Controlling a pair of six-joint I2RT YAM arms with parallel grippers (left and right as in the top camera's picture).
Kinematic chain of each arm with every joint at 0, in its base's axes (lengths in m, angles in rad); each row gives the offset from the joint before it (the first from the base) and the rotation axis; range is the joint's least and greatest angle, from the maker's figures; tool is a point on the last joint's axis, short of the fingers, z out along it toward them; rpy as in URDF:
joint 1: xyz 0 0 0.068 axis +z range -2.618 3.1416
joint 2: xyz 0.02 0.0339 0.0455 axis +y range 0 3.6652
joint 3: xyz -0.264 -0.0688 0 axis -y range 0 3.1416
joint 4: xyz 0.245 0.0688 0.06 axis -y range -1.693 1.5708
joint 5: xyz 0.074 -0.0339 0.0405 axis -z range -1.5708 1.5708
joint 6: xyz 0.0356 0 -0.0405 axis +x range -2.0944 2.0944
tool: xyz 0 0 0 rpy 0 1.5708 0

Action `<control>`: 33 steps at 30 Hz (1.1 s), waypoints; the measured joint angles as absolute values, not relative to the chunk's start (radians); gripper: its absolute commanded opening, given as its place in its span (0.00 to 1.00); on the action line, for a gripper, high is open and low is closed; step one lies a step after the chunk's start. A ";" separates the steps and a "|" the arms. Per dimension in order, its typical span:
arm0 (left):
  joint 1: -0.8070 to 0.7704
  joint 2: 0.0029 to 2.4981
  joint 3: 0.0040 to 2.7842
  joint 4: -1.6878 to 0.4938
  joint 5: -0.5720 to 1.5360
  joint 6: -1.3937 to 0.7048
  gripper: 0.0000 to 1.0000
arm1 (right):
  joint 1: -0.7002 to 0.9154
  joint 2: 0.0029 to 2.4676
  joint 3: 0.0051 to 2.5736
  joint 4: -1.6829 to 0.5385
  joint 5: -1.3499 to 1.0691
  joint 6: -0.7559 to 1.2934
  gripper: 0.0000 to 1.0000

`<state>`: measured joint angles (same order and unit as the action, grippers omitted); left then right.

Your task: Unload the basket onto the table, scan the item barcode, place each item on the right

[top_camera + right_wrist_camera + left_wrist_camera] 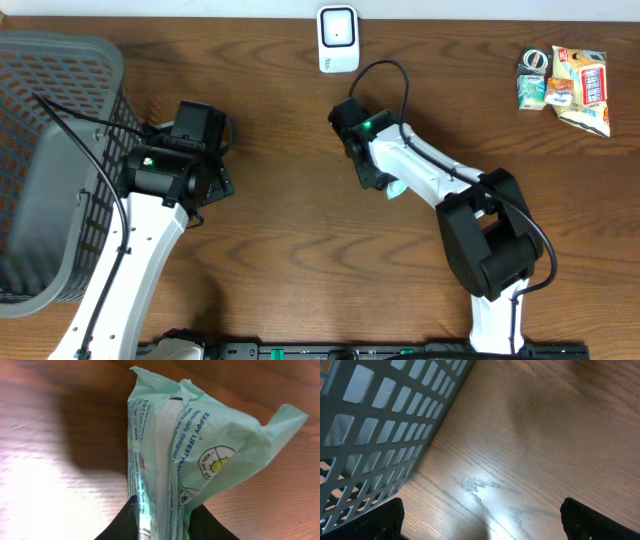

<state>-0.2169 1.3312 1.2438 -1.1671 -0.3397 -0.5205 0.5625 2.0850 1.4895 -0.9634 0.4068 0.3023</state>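
The right pincer (165,522) is gripping a green packet (200,445) at the middle of the worktop (45,485). The left pincer (485,525) is gaping wide beside the basket (380,425). Farther back, the scanner (338,38) is sitting at the worktop's edge, well apart from the packet.

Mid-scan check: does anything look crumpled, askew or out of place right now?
Only the green packet stands out. It sits between the fingers of the right gripper, crumpled and twisted, with its seam flap facing the wrist camera, so the print is creased. Nothing looks spilled, and the scanner sits squarely at the table's far edge.
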 measured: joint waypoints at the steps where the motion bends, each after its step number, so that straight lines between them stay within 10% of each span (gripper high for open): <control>1: -0.217 1.331 1.244 -1.167 -0.340 -0.520 0.97 | 0.567 2.085 1.493 -0.971 0.403 0.300 0.01; 27: -0.217 1.331 1.244 -1.167 -0.340 -0.521 0.98 | 0.518 2.106 1.520 -1.082 0.642 0.279 0.01; 33: -0.217 1.331 1.244 -1.167 -0.340 -0.521 0.98 | 0.518 2.165 1.523 -1.102 0.627 0.249 0.33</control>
<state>-0.2169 1.3312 1.2438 -1.1671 -0.3397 -0.5205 0.5179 2.1647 1.5230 -1.1023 0.6266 0.2493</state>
